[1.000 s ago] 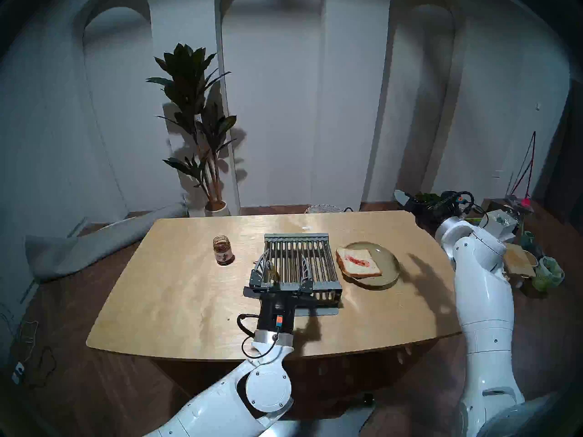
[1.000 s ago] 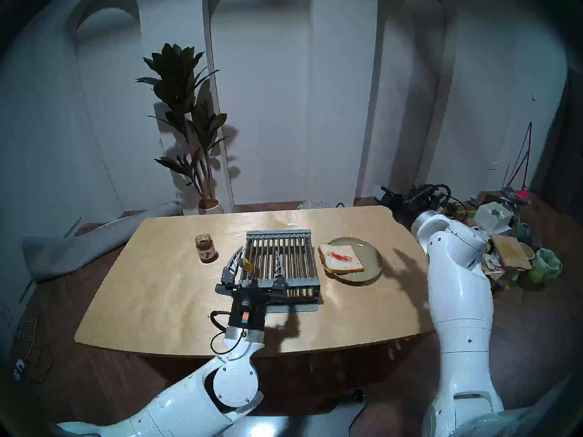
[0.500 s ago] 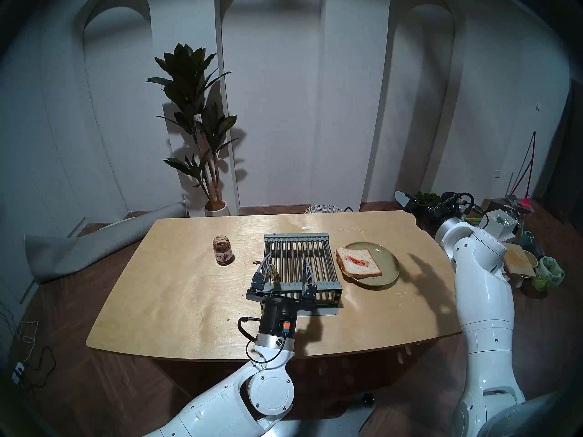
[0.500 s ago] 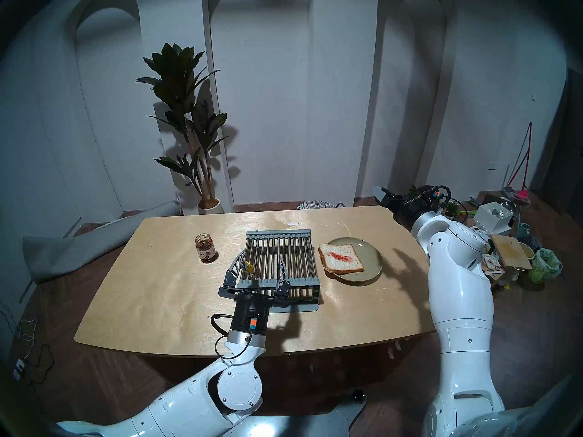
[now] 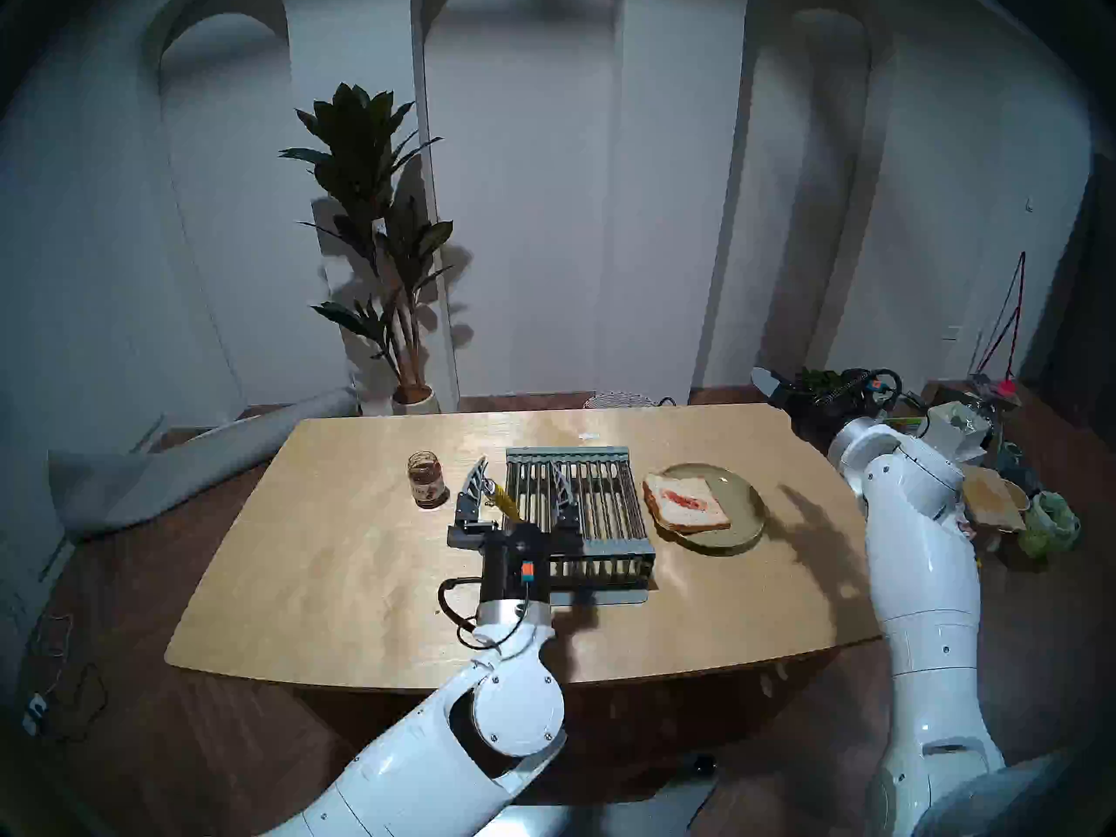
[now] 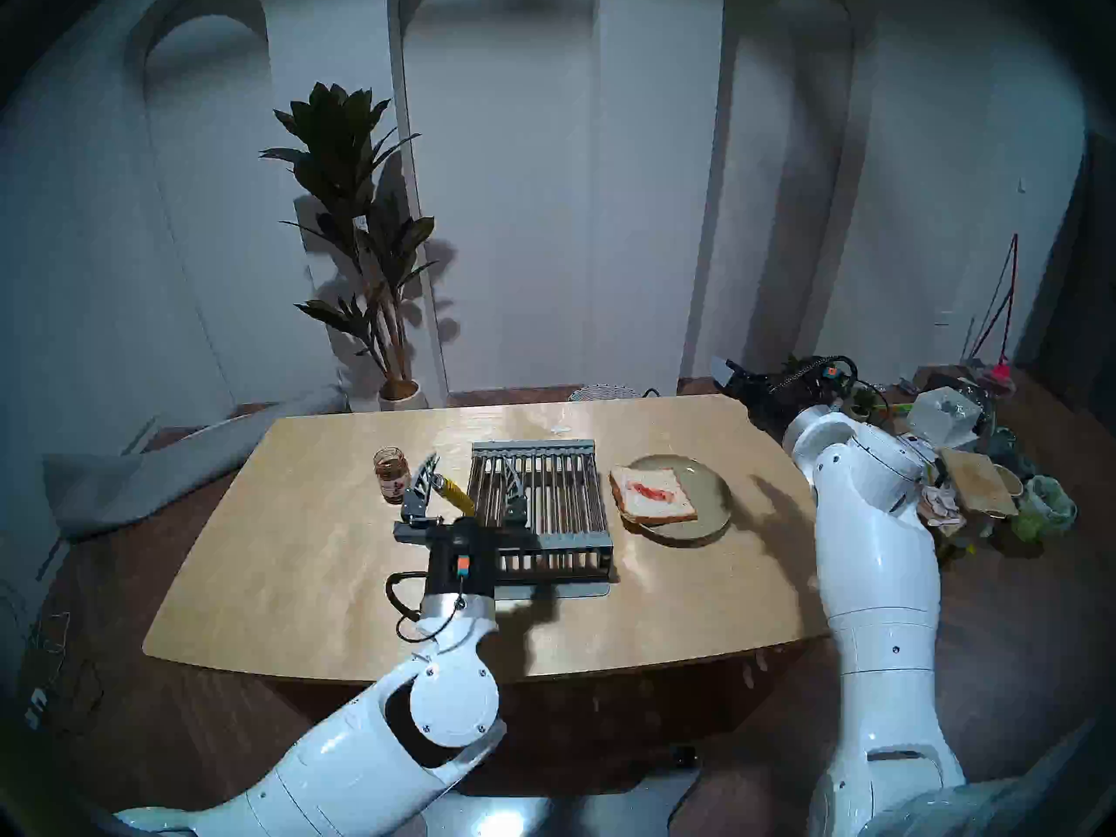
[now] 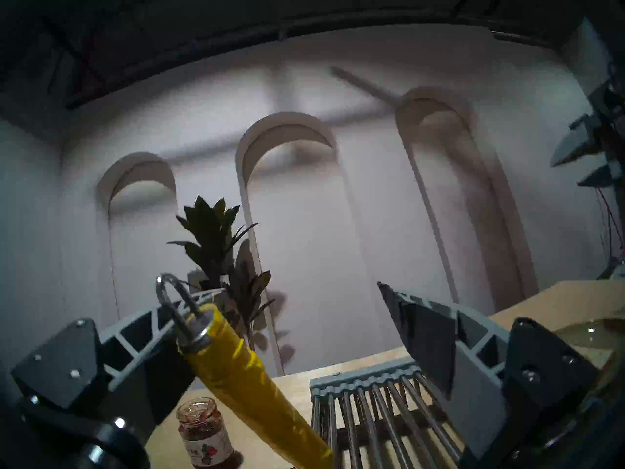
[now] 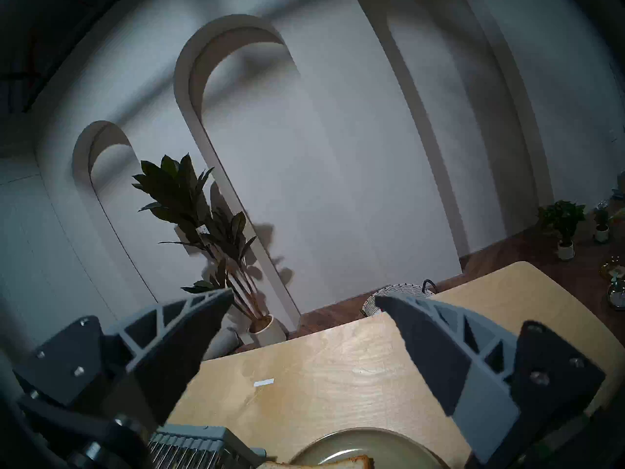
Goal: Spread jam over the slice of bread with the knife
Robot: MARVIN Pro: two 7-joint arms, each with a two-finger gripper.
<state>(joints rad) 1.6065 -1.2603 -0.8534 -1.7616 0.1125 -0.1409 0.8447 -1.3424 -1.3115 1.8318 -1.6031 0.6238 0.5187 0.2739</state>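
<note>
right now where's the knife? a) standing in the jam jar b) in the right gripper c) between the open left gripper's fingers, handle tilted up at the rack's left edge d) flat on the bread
c: the knife shows its yellow handle tilted up between the spread fingers of the left gripper, at the left edge of the rack; no finger visibly clamps it.

My own black wrist hides the blade of the knife (image 5: pixel 504 500). I cannot tell if my left gripper (image 7: pixel 297 309) touches its yellow handle. The slice of bread (image 8: pixel 324 462) is cut off at the bottom edge of my right wrist camera's picture.
</note>
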